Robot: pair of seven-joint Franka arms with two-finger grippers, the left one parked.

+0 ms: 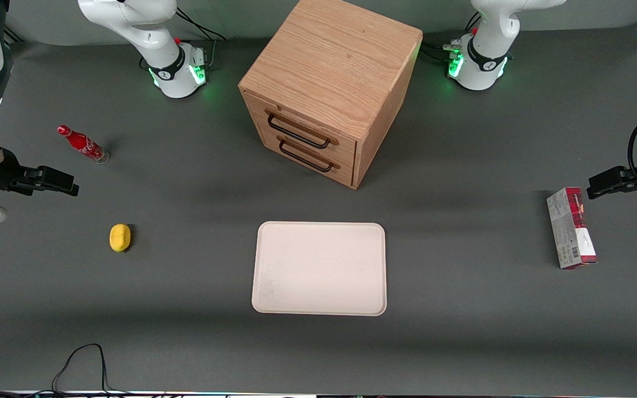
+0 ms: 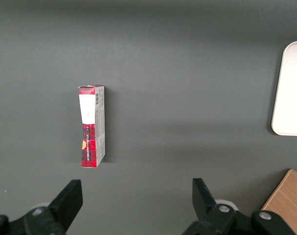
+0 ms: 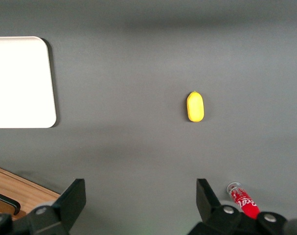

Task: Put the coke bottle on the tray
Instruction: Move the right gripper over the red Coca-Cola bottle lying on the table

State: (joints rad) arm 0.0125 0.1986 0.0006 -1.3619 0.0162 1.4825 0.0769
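The cream tray (image 1: 319, 268) lies nearest the front camera, mid-table and bare. Toward the working arm's end, a yellow lemon (image 1: 120, 237) sits on the grey mat. Farther from the camera, the gripper (image 3: 138, 198) hangs above the table, fingers spread and holding nothing. Farther still, the coke bottle (image 1: 83, 144) stands upright, well apart from the tray.

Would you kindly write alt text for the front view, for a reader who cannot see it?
An empty cream tray lies on a grey table, in front of a wooden two-drawer cabinet. Toward the working arm's end, the open gripper hovers between a coke bottle and a lemon; a red-and-white carton lies toward the parked arm's end.
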